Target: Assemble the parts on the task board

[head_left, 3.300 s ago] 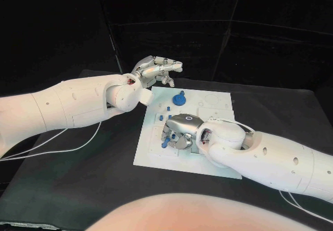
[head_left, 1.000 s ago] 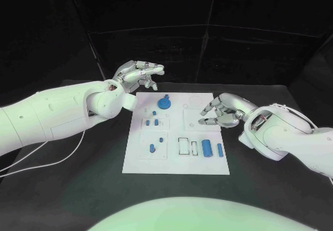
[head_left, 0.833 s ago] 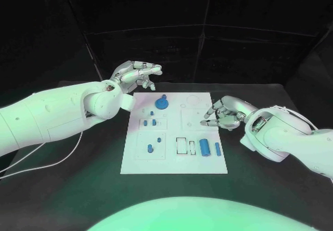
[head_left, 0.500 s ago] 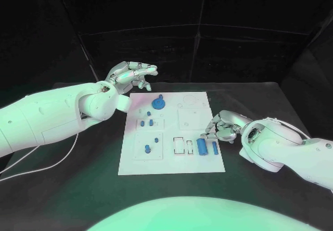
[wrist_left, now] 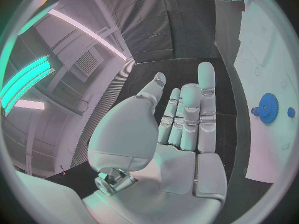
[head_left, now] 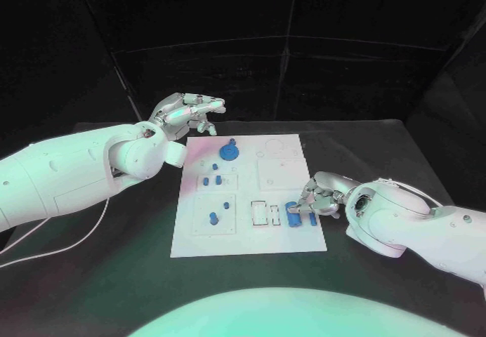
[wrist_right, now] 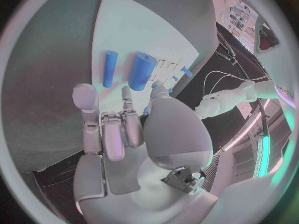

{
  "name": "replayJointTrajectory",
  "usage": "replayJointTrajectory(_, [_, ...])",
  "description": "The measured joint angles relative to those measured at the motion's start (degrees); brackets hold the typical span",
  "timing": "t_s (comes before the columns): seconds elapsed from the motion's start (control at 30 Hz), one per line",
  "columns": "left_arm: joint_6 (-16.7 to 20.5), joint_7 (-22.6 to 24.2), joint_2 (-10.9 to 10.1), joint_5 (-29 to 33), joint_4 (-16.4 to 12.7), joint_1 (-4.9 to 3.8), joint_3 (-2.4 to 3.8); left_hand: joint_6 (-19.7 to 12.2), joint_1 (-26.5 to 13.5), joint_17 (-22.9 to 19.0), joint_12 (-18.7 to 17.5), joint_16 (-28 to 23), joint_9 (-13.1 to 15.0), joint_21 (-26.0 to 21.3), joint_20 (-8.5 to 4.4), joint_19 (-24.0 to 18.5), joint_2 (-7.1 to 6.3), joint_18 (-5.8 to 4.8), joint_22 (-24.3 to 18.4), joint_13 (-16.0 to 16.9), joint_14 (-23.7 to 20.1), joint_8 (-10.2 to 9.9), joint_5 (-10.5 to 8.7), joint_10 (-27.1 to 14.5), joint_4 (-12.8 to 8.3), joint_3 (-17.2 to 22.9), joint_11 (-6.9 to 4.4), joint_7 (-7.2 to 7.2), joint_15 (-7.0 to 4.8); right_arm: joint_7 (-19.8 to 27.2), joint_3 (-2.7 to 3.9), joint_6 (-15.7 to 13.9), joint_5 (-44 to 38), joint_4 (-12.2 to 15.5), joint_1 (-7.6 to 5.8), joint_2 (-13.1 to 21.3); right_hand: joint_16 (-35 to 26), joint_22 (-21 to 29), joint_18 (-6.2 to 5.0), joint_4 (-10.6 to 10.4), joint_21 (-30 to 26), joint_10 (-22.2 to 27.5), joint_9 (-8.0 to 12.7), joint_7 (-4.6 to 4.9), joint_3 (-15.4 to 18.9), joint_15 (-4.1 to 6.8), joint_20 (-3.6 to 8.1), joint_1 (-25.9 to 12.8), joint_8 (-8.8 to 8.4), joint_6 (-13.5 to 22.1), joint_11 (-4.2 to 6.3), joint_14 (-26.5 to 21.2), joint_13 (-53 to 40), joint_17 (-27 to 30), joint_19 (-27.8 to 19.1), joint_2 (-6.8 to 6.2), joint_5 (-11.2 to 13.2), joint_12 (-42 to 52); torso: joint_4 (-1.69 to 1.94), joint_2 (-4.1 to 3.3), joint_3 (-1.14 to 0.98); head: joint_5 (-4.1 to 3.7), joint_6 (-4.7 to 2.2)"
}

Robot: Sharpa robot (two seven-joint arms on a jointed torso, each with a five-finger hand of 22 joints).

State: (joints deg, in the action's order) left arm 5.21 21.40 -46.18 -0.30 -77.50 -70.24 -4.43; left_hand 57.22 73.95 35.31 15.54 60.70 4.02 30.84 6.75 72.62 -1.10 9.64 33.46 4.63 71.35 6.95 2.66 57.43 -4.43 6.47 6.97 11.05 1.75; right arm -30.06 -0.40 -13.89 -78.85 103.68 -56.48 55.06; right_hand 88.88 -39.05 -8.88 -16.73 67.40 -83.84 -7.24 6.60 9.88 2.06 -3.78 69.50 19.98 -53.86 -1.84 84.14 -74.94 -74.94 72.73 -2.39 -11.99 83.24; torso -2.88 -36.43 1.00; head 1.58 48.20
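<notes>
The white task board lies in the middle of the black table. A blue gear stands near its far edge, with small blue pegs a little nearer. A thick blue cylinder and a thin blue rod lie side by side at the board's right. My right hand hovers at the board's right edge, fingertips close above the cylinder and rod, holding nothing. My left hand is raised beyond the board's far left corner, fingers stretched out and empty; the gear lies off to its side.
Two narrow empty slots sit left of the cylinder. Two more blue pieces rest in a square field at the board's left. A white cable runs over the table at the left.
My right hand has come down along the board's right side toward me, from the middle field to just over the thick cylinder. The left hand has stayed raised in place.
</notes>
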Motion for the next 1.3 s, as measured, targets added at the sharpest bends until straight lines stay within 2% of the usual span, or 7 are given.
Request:
replayJointTrajectory(0.33, [-0.4,-0.4,-0.2,0.0,-0.1,0.0,-0.02,0.0,0.0,0.3,0.0,0.1,0.0,0.0,0.0,0.0,0.0,0.0,0.0,0.0,0.0,0.0,0.0,0.0,0.0,0.0,0.0,0.0,0.0,-1.7,-0.02,2.6,-1.1,-0.4,0.46,-0.9,0.0,-0.3,0.0,0.0,0.2,0.0,-0.5,-0.16,0.6,0.0,0.0,-0.5,0.81,0.2,0.0,0.0,0.0,0.0,0.0,0.06,0.8,0.0,0.05,-0.06,-0.03,0.02,0.18])
replayJointTrajectory(0.5, [-0.5,-0.6,-0.2,0.0,-0.2,0.0,-0.03,0.0,0.0,0.3,0.0,0.1,0.0,0.0,0.0,0.0,0.0,0.0,0.0,0.0,0.0,0.0,0.0,0.0,0.0,0.0,0.0,0.0,0.0,-2.0,0.11,3.1,-1.9,-1.0,0.74,-1.7,0.0,-0.5,-0.01,0.1,0.2,0.0,-1.2,-0.16,0.7,0.2,0.0,-0.5,1.95,0.1,0.04,-0.2,0.0,0.0,0.0,0.1,0.8,0.0,0.06,-0.09,-0.05,0.12,0.24])
replayJointTrajectory(0.57, [-0.6,-0.6,-0.2,0.0,-0.2,-0.01,-0.03,0.0,0.0,0.3,0.0,0.1,0.0,0.0,0.0,0.0,0.0,0.0,0.0,0.0,0.0,0.0,0.0,0.0,0.0,0.0,0.0,0.0,0.0,-2.1,0.18,3.2,-2.4,-1.2,0.87,-2.1,0.0,-0.5,-0.01,0.4,0.2,-0.2,-1.4,-0.27,0.7,0.2,0.0,0.4,2.45,0.0,0.21,-0.2,0.0,0.0,0.0,0.92,0.6,0.0,0.08,-0.09,-0.05,0.12,0.27])
replayJointTrajectory(0.77, [-0.6,-0.6,-0.3,0.0,-0.2,-0.01,-0.03,0.0,0.0,0.3,0.0,0.1,0.0,0.0,0.0,0.0,0.0,0.0,0.0,0.0,0.0,0.0,0.0,-0.4,0.0,-0.3,0.0,0.0,0.0,-2.1,0.3,2.9,-3.5,-1.4,1.23,-3.1,0.0,-0.7,-0.01,1.1,0.5,-0.2,-2.5,-0.88,0.3,0.62,0.2,3.1,4.1,-0.4,0.64,-0.2,0.0,0.0,0.2,2.45,-2.3,-0.3,0.09,-0.09,-0.05,0.44,0.45])
replayJointTrajectory(0.93, [-0.5,-0.6,-0.4,0.0,-0.3,-0.01,-0.03,0.0,0.0,0.3,0.0,0.1,0.0,0.0,0.0,0.0,0.0,0.0,0.0,0.0,0.0,0.0,0.0,-0.4,0.0,-0.3,0.0,0.0,0.0,-2.0,0.3,1.9,-3.7,-1.1,1.39,-3.1,0.0,-0.7,-0.01,2.7,0.5,-0.2,-2.9,-1.16,-0.8,0.73,0.41,5.6,4.65,-0.3,0.63,-0.1,0.0,0.0,0.0,3.92,-7.0,-0.5,0.02,-0.06,-0.05,0.45,0.47])
replayJointTrajectory(1.0, [-0.5,-0.6,-0.4,0.0,-0.3,-0.01,-0.03,0.0,0.0,0.3,0.0,0.1,0.0,0.0,0.12,0.1,0.0,0.0,0.0,0.0,0.0,0.0,0.0,-0.4,0.0,-0.3,0.0,0.0,0.0,-2.0,0.26,1.3,-3.7,-1.1,1.47,-3.0,0.0,-0.7,-0.01,3.3,0.5,0.0,-2.9,-1.23,-1.0,0.83,0.62,6.3,4.68,-0.3,0.84,0.0,0.0,0.0,0.2,4.19,-8.8,-0.5,0.02,-0.05,-0.05,0.42,0.48])
replayJointTrajectory(1.3, [-0.6,-0.6,-0.4,0.0,-0.3,-0.01,-0.03,0.0,0.0,0.3,0.2,0.1,0.0,0.0,0.21,0.2,0.0,0.0,0.0,0.0,0.0,0.2,0.0,-0.4,0.0,-0.3,-0.01,0.0,0.0,-1.5,-0.04,-3.3,-1.5,0.1,1.84,-2.3,0.0,-0.8,-0.01,2.9,0.5,-0.2,-3.1,-1.3,-0.4,1.03,0.61,6.7,5.49,-0.2,1.04,-0.2,0.0,0.0,0.2,4.61,-11.8,-0.5,0.0,0.01,-0.03,0.23,0.26])
